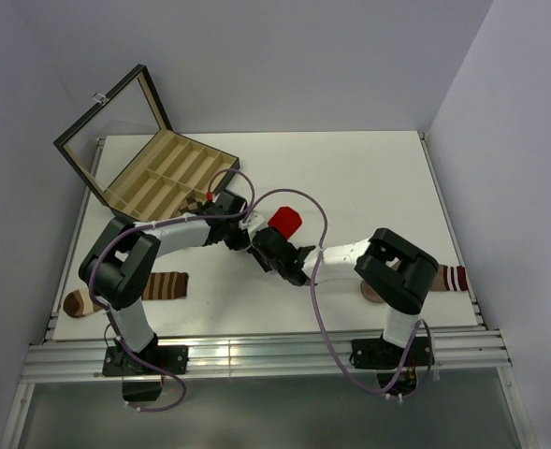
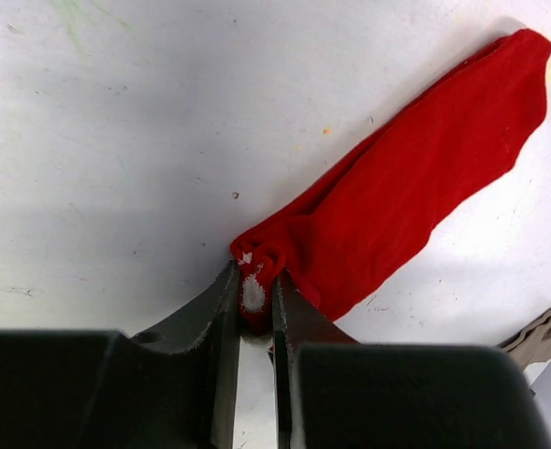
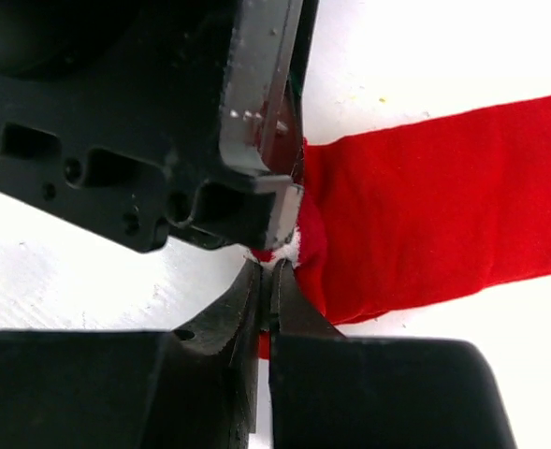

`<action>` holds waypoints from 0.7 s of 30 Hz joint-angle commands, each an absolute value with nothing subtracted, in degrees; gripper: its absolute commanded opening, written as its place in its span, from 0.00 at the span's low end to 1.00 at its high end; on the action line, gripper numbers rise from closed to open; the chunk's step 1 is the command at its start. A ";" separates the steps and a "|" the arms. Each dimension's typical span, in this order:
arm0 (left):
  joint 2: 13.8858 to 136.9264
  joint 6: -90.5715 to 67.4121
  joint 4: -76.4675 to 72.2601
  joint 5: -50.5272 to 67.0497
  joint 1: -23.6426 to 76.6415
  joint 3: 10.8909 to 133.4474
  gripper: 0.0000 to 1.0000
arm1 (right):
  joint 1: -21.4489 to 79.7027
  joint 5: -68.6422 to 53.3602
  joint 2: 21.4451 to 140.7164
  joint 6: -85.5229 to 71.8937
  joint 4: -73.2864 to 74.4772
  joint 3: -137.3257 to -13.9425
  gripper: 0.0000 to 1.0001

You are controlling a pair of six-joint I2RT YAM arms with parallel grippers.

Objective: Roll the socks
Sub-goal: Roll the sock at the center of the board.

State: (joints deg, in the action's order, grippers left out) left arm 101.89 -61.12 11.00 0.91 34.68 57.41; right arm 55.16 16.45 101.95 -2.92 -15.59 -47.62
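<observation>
The bright red sock [image 1: 285,222] [image 2: 415,178] [image 3: 434,206] lies stretched on the white table at mid-table. My left gripper [image 1: 253,234] [image 2: 254,281] is shut on the sock's bunched end, where white cuff fabric shows between the fingers. My right gripper [image 1: 268,245] [image 3: 269,271] is shut, its tips against that same bunched end, right below the left gripper's fingers [image 3: 275,210]. I cannot tell whether any fabric is pinched in it. A scrap of tan cloth [image 2: 542,337] shows at the lower right of the left wrist view; which sock it is I cannot tell.
An open compartment box [image 1: 163,173] with its lid [image 1: 107,117] raised stands at the back left. A brown-and-cream striped sock [image 1: 167,285] and a tan one [image 1: 79,301] lie at the front left. Another striped sock end [image 1: 448,278] lies by the right arm's base.
</observation>
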 commanded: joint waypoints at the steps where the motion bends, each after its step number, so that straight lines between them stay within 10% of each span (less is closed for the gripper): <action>1: 100.99 -59.77 11.87 2.55 34.10 56.34 0.05 | 53.35 8.73 104.07 -4.39 -7.04 -47.98 0.00; 11: 95.19 -63.63 7.21 -2.00 33.84 50.90 0.52 | 38.77 -33.55 106.43 -12.91 5.54 -58.27 0.00; 21: 89.12 -66.80 2.38 -2.30 33.84 45.27 0.67 | 29.71 -54.23 113.64 -29.52 -9.66 -53.79 0.00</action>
